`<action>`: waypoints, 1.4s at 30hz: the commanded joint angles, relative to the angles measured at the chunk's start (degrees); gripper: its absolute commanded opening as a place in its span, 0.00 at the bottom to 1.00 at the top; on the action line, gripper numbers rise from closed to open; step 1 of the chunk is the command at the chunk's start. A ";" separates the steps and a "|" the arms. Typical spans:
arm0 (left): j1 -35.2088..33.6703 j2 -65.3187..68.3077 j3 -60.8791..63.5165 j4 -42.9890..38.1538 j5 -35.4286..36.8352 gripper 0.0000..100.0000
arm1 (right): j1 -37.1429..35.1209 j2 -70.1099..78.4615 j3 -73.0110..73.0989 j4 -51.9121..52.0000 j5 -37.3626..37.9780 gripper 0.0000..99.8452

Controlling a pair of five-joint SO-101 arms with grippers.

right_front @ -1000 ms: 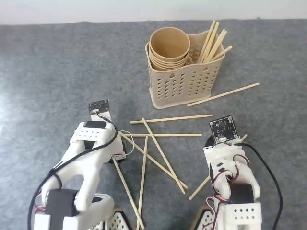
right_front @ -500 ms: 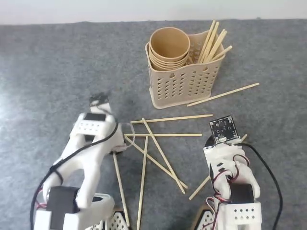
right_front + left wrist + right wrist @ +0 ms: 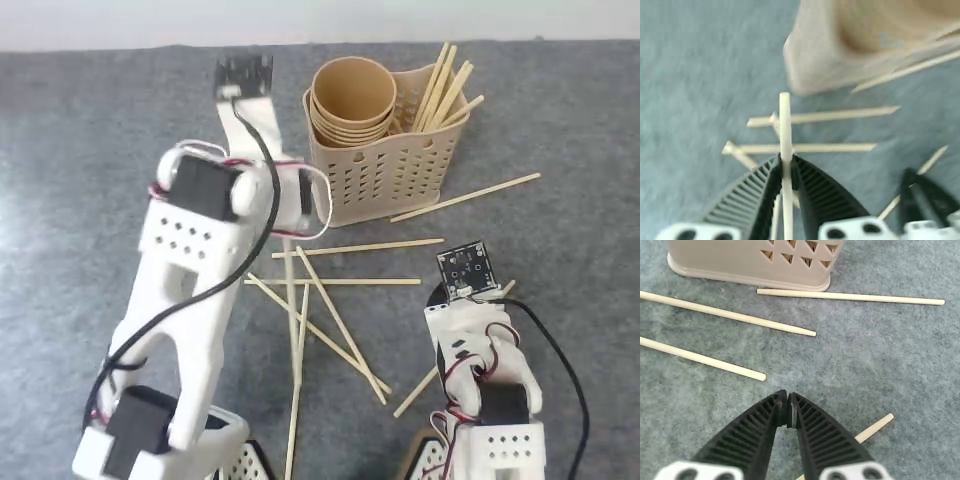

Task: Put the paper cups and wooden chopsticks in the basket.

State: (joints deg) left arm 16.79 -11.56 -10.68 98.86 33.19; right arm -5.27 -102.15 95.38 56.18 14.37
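Observation:
My left gripper [image 3: 785,159] is shut on a wooden chopstick [image 3: 785,125], lifted off the mat just in front of the beige basket [image 3: 385,175]. In the high view the held chopstick [image 3: 291,300] hangs below the raised left arm [image 3: 205,200]. The basket holds a stack of paper cups [image 3: 353,90] and several chopsticks [image 3: 445,85]. Near the front of the mat, my right gripper [image 3: 787,395] is shut on nothing, just above the mat, facing the basket [image 3: 750,260].
Several loose chopsticks lie on the grey mat: two roughly parallel ones [image 3: 360,247] [image 3: 340,282], crossed ones [image 3: 340,325], one beside the basket [image 3: 465,197], and one by the right arm [image 3: 415,393]. Open mat lies to the left.
The left arm has risen and swung forward from the front of the mat to beside the basket, carrying a chopstick up with it. The right arm has stayed still.

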 commanded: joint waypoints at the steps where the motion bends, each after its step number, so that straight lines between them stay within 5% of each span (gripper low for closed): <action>1: 1.49 -3.43 -11.47 1.58 0.70 0.01 | -0.31 0.04 1.14 -0.92 0.70 0.01; 8: 1.85 -4.22 -26.07 -4.48 0.79 0.01 | -0.31 0.04 1.14 -0.84 0.70 0.01; 14: 5.89 -4.13 -25.89 -27.08 0.26 0.01 | -0.31 0.04 1.14 -0.84 0.70 0.01; 25: 11.25 5.63 -11.56 -68.57 -12.13 0.01 | -0.31 0.04 1.14 -0.92 0.70 0.01; 34: 11.96 21.54 -11.47 -81.58 -21.54 0.01 | -0.31 0.04 1.14 -0.75 3.60 0.01; 42: 12.40 24.97 -11.12 -78.51 -21.45 0.01 | -0.31 0.04 1.14 -0.75 3.87 0.01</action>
State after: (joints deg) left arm 29.10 14.20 -21.67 20.09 12.09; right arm -5.27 -102.15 95.38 56.18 17.45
